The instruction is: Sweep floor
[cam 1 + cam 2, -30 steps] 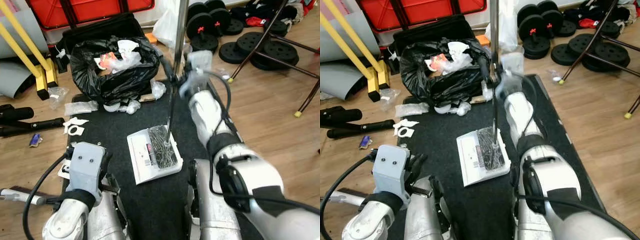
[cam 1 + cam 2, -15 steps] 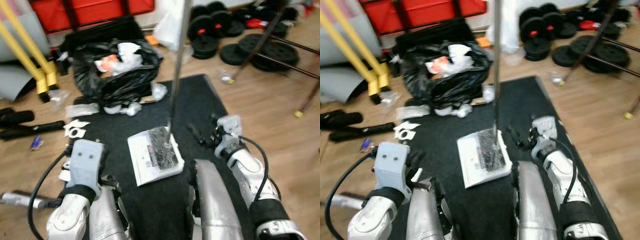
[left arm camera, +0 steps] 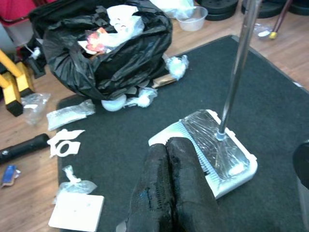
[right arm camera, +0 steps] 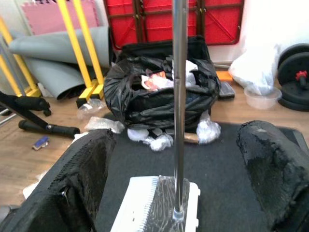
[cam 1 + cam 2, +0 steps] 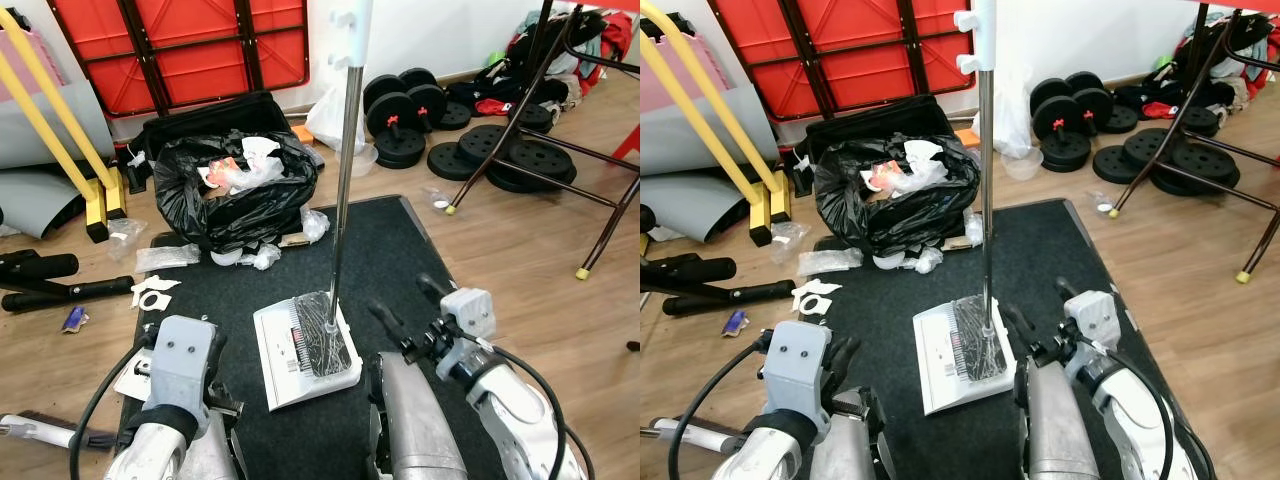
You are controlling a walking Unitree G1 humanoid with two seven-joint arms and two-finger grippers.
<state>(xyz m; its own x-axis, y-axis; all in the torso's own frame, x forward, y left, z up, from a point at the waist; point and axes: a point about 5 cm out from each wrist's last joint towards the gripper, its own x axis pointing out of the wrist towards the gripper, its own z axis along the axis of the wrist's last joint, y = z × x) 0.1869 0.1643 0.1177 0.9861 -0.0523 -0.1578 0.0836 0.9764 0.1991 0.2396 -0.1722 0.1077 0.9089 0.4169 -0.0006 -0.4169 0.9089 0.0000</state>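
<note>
Right gripper (image 5: 402, 308): fingers (image 4: 82, 183) spread wide apart, holding nothing. It hangs low over the black mat (image 5: 400, 250), just to the right of the dustpan (image 5: 305, 343), not touching it. In the right wrist view the pole (image 4: 179, 96) rises between the two fingers, clear of both.

Left gripper (image 3: 169, 188): fingers pressed together, nothing between them, pointing toward the dustpan from the near left side of the mat.

Dustpan: white, lying flat on the mat at its middle, comb edge toward the left, with clear plastic wrap over the dark part of the tray. Its metal pole stands nearly upright from the tray's middle; the long axis is vertical, and the white handle (image 5: 978, 20) is cut off at the top of the frame.

Black rubbish bag (image 5: 235, 180): open, stuffed with crumpled wrappers, standing at the mat's far left corner. Loose plastic scraps (image 5: 262, 255) lie at its base. Small white litter (image 5: 152, 295) lies on the wooden floor (image 5: 520, 240) left of the mat; what it is cannot be made out.
</note>
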